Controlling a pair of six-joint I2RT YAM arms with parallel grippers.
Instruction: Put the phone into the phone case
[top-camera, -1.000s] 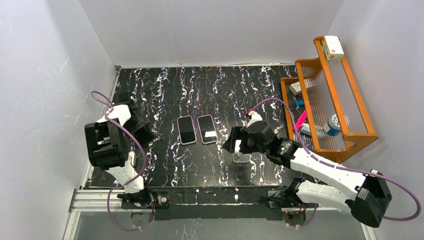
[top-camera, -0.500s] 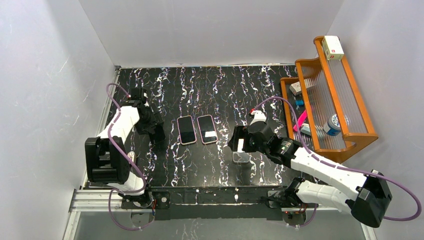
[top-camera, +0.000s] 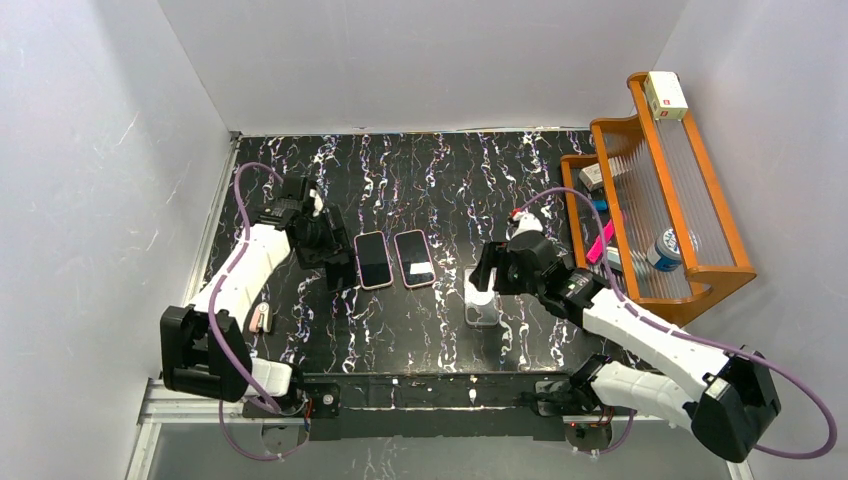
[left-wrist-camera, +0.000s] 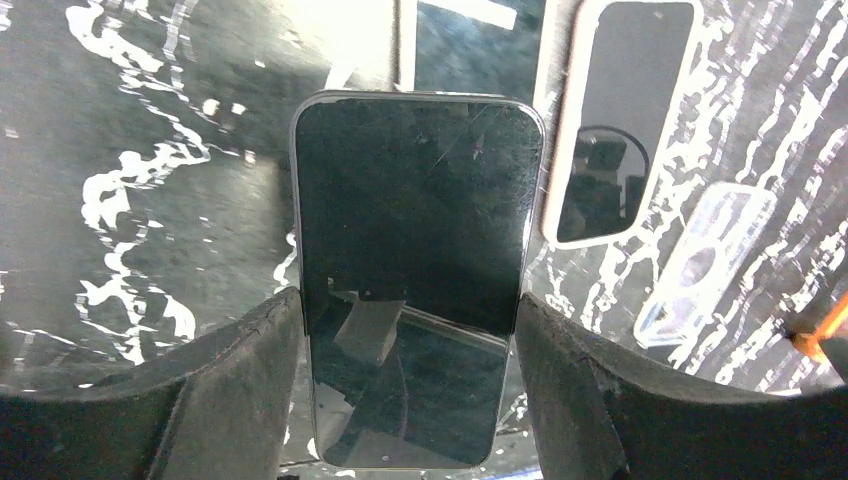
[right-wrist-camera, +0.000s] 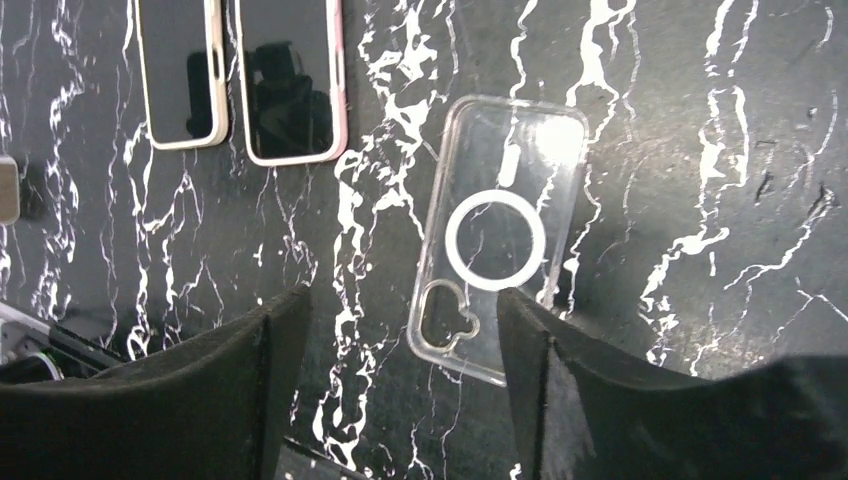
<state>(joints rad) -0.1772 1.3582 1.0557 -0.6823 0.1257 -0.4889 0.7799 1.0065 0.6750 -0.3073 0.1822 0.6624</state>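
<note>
The left gripper (left-wrist-camera: 405, 300) pinches a bare phone (left-wrist-camera: 415, 230) by its edges, mid-frame. The right gripper (right-wrist-camera: 402, 292) hangs spread above the clear case (right-wrist-camera: 500, 235), right of centre. Next I'd expect carrying the phone over and lining it up squarely.

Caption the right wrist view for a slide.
Open right pincer above a clear case, two phones lying beyond.

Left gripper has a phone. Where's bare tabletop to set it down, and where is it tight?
Free: the far tabletop behind the two lying phones, up to the back wall; also the near strip between the small pink item and the clear case. Crowded: the middle row, where left gripper with held phone, both phones, case and right gripper line up.
</note>
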